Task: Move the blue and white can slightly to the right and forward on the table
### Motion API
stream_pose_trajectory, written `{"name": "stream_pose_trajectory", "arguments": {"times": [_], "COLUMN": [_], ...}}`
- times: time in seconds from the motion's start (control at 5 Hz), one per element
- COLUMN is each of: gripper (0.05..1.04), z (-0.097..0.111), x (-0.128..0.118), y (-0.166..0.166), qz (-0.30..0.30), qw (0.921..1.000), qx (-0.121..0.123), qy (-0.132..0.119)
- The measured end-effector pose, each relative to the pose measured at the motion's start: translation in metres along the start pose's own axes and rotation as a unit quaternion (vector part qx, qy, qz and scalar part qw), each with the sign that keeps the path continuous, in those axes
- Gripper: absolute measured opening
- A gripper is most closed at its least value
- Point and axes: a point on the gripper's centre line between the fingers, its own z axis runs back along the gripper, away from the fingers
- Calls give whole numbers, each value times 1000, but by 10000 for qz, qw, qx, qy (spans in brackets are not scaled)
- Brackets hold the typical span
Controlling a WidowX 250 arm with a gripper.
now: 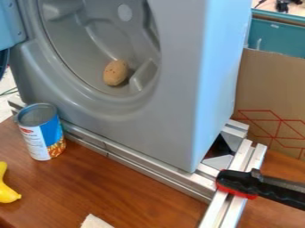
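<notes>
Whitish scrap (95, 221), tabletop (143, 191) between can (42, 132) and clamp (256, 183), potato (115, 73) inside rim (95, 91), cannot tell gripper's state

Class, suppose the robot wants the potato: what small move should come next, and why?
Probably ease the gripper through the grey machine's round opening, lining up over the potato: the opening is uncovered, but a raised fin stands close on the potato's right in the picture, so approaching farther left seems safer.

Brown wooden table (134, 191) bearing metal rails (158, 176), an upright can (44, 140) just beside them, a yellow banana (7, 194) at the view's left edge, and a pale scrap (95, 222) at the bottom.
</notes>
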Motion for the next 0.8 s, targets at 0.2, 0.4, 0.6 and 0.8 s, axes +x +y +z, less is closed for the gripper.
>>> {"name": "stream_pose_trajectory", "arguments": {"times": [0.2,0.4,0.6,0.8], "gripper": [1000,1000,999,999], "z": [-4,-5,-12,-27], "x": [-1,30,56,81], "y": [-2,6,9,14], "qz": [7,-15,217,1245], "qw": [9999,9997,9982,9892], "qx": [-74,-104,-131,116], "qy": [68,-199,-550,-760]}}
